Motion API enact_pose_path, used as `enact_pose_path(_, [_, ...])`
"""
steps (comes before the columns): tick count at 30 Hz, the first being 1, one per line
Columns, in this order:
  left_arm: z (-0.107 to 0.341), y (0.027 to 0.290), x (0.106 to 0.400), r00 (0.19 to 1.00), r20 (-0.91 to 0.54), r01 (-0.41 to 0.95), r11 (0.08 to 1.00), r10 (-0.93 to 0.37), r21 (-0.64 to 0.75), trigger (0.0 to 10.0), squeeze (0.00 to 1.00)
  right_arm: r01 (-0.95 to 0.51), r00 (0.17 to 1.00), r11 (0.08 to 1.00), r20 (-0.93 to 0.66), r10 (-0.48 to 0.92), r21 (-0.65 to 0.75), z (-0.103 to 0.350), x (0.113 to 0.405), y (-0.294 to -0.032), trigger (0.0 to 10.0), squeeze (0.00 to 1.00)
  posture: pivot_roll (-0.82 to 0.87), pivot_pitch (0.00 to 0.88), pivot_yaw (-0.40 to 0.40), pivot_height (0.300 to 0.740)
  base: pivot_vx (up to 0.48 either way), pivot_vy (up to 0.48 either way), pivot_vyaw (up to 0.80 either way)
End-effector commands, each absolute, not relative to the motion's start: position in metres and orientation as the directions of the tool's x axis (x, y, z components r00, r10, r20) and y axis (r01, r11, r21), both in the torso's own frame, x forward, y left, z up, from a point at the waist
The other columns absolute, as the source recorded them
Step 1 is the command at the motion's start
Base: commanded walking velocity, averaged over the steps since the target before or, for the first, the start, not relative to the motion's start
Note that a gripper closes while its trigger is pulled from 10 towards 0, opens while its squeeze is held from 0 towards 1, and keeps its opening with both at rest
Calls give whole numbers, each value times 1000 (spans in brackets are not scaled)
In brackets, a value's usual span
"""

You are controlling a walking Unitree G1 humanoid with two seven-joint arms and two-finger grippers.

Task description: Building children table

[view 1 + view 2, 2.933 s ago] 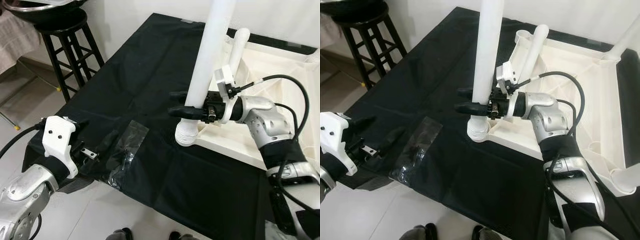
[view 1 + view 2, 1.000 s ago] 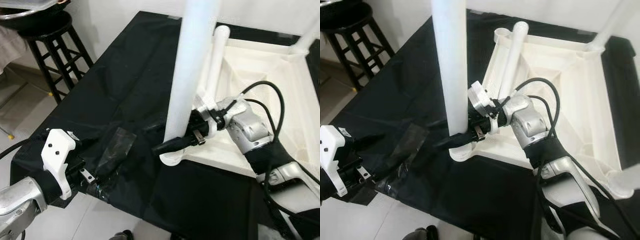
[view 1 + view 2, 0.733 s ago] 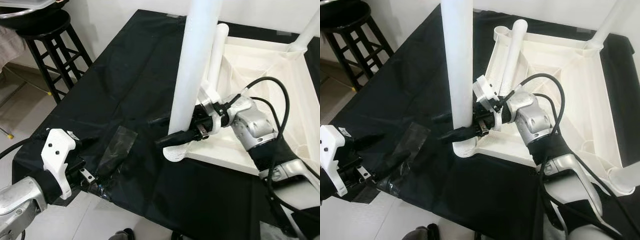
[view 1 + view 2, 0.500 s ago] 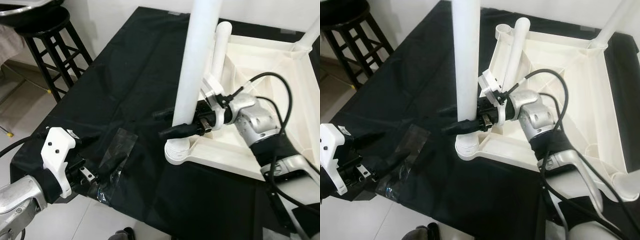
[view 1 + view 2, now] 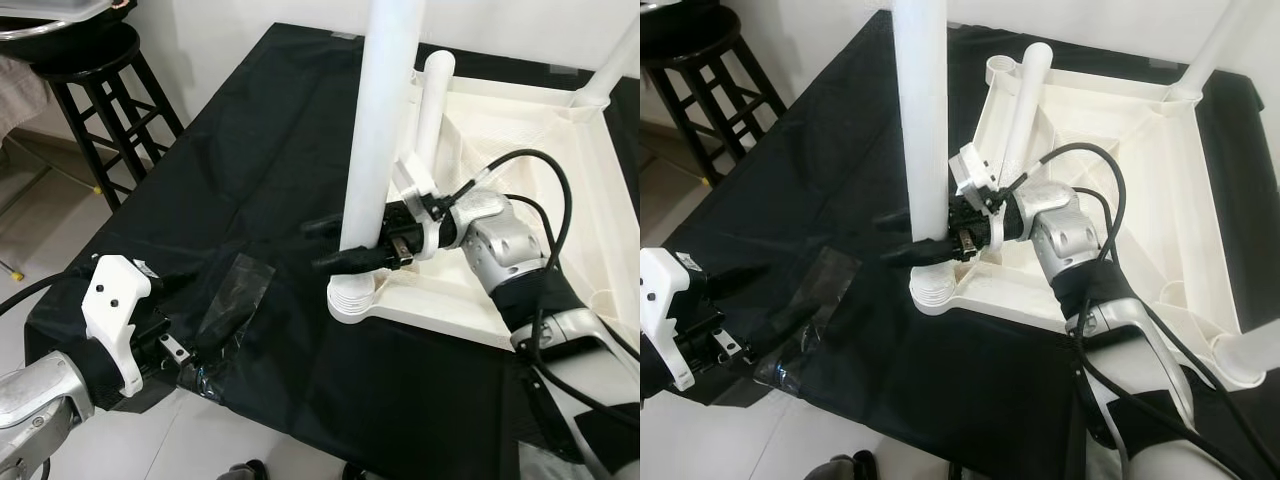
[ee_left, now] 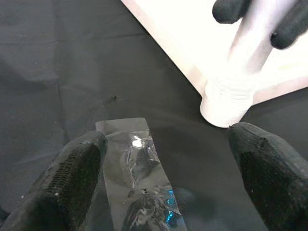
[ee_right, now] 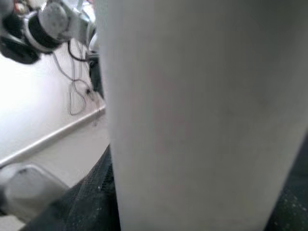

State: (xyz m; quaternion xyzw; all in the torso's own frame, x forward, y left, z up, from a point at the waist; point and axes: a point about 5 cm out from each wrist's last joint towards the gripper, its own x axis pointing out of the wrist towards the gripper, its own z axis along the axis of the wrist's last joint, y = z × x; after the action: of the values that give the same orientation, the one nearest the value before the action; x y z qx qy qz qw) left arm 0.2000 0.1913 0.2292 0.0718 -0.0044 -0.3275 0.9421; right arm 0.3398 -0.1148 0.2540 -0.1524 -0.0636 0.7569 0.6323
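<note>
One black cloth (image 5: 250,130) covers the work surface, and on it lies the upturned white tabletop (image 5: 1140,170), underside up, with a black stool (image 5: 105,95) standing off to the robot's left. Next in size comes the white table leg (image 5: 378,130) — upright, its long axis near vertical, its threaded foot seated in the tabletop's near corner socket (image 5: 352,298). A second leg (image 5: 432,100) lies just behind it (still loose beside an empty corner socket, by the look of it). The right gripper (image 5: 345,243) is clamped on the near leg just above the socket, one finger either side, so the likely job is turning the leg about its own axis. The left gripper (image 6: 163,168), fingers spread wide, hovers over a crumpled clear plastic bag (image 6: 137,192) well apart from the leg — the right arm is plainly the nearer one.
</note>
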Motion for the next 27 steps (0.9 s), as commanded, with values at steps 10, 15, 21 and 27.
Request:
enact_pose_path(10, [226,191,199,780,-60,624,769,-623,138,10000,0,-976,-171,-201,-271,947,-87,191,327,-117,10000,0,127,306,-6,740,0,0,0])
enact_pose_path(15, [226,191,199,780,-60,624,769,-622,138,10000,0,-985,-136,-158,-242,961,-74,190,329,-118,10000,0,125,303,-6,740,0,0,0])
enact_pose_path(21, [225,191,200,781,-58,623,770,-622,138,10000,0,-998,-22,-33,-204,979,-49,193,335,-116,10000,0,118,302,-7,740,0,0,0])
enact_pose_path(27, [224,187,201,781,-47,623,771,-623,132,10000,0,-986,169,155,-293,941,-68,188,335,-118,10000,0,72,297,-41,740,0,0,0])
